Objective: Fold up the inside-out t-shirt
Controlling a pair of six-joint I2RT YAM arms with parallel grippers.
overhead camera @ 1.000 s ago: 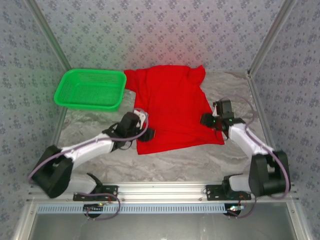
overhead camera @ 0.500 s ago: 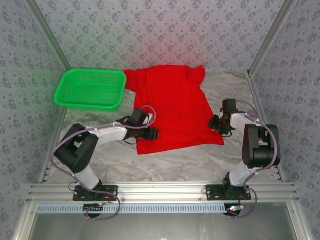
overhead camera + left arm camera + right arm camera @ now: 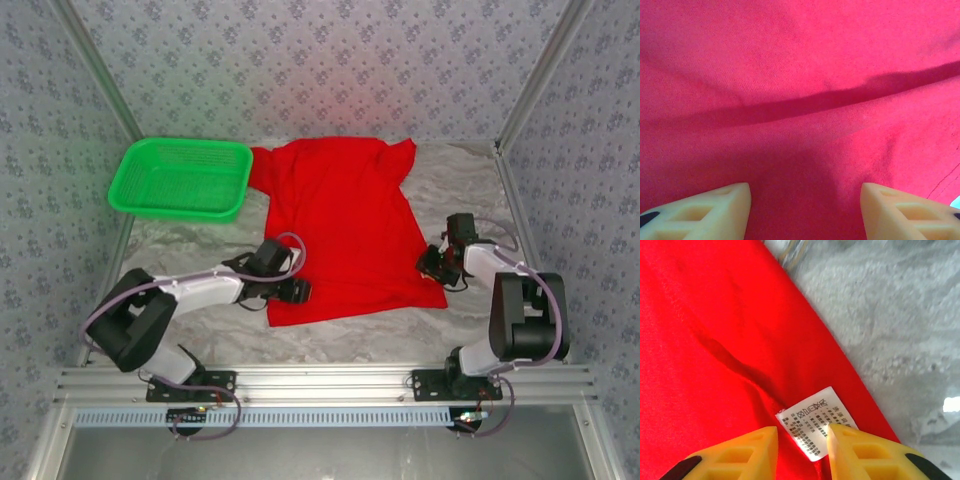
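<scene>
Inside-out t-shirt (image 3: 345, 225), creased red knit, under left end effector (image 3: 805, 200) and right end effector (image 3: 802, 440), both parted.

walls (image 3: 300, 60): grey-blue wallpaper, small floral pattern, faint red glow at back
tabletop (image 3: 340, 340): grey marble-look
frame posts (image 3: 540, 75): slanted metal corners
rail (image 3: 330, 378): aluminium, near edge

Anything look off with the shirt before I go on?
A white care label shows on the outside of the inside-out t-shirt, at its right edge between the right gripper's fingers. The shirt lies askew, with one sleeve beside the green basket.
</scene>
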